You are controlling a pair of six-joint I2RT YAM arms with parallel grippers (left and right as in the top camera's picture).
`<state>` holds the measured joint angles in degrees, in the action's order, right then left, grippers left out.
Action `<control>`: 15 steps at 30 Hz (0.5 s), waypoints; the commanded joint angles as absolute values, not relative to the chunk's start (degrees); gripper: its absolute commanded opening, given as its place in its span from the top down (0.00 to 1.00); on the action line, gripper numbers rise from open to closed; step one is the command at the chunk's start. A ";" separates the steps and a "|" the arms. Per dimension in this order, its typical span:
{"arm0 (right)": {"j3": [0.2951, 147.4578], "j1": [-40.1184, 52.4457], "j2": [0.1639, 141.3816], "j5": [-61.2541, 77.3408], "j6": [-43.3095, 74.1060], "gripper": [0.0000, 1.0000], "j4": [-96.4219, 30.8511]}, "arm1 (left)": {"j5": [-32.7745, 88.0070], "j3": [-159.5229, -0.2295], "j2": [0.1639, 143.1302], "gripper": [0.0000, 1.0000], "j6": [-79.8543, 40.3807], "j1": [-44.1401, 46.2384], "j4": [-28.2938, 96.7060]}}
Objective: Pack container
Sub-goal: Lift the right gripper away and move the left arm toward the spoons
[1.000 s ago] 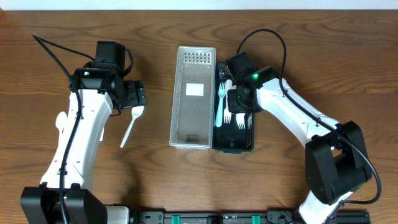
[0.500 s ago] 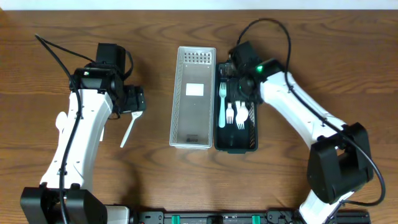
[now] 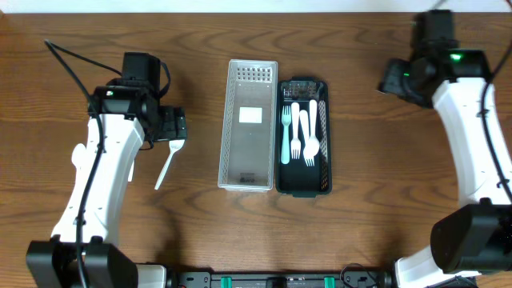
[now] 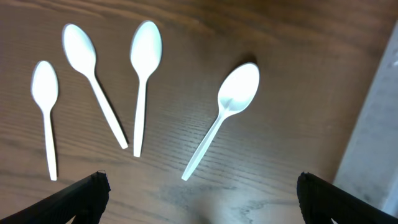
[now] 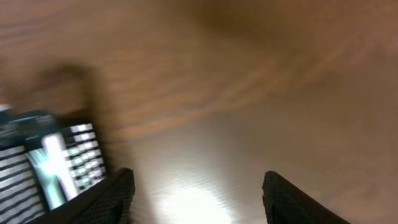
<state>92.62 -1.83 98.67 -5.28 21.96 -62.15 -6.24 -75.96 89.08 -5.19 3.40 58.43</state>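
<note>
A black slotted basket (image 3: pixel 320 180) holds a pale blue fork (image 3: pixel 286 138) and two white forks (image 3: pixel 310 132). A white basket (image 3: pixel 250 172) stands empty to its left. My left gripper (image 3: pixel 177 128) is open and empty above a white spoon (image 3: pixel 167 166). The left wrist view shows that spoon (image 4: pixel 227 112) ahead of the open jaws (image 4: pixel 199 199), with three more spoons (image 4: pixel 93 81) to its left. My right gripper (image 3: pixel 390 80) is open and empty over bare table, far right of the baskets. Its blurred wrist view shows the open jaws (image 5: pixel 199 196) and the black basket (image 5: pixel 56 162) at the left edge.
The white basket's wall (image 4: pixel 379 124) shows at the right edge of the left wrist view. More white spoons (image 3: pixel 78 158) lie partly hidden under my left arm. Bare wood lies right of the black basket and along the front.
My right gripper has left the black basket and swung up and far to the right, leaving the white forks inside. My left arm has barely moved.
</note>
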 commanded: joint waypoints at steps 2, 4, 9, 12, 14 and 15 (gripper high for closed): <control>88.12 -4.99 99.50 -5.41 22.02 0.30 -62.08 | -6.61 -72.51 94.21 0.02 0.89 2.66 57.01; 85.91 -5.61 99.50 -5.37 21.06 0.30 -61.08 | -6.59 -71.66 96.44 0.02 2.20 2.11 55.81; 81.41 -5.72 99.50 -5.80 19.53 0.29 -59.35 | 3.11 -71.31 102.08 0.02 8.64 -0.27 52.73; 80.18 -5.72 99.50 -5.87 19.00 0.29 -58.87 | 4.12 -71.31 104.40 0.02 9.32 -1.54 51.44; 80.14 -5.72 99.50 -6.07 19.00 0.29 -58.65 | 4.16 -71.24 105.16 0.02 10.92 -1.98 51.44; 80.14 -5.72 99.50 -6.11 19.00 0.29 -58.50 | 4.19 -71.11 105.32 0.02 12.14 -2.04 51.44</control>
<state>80.42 -5.41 99.00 -5.41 20.16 -59.00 1.87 -71.48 104.53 7.62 -1.41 51.29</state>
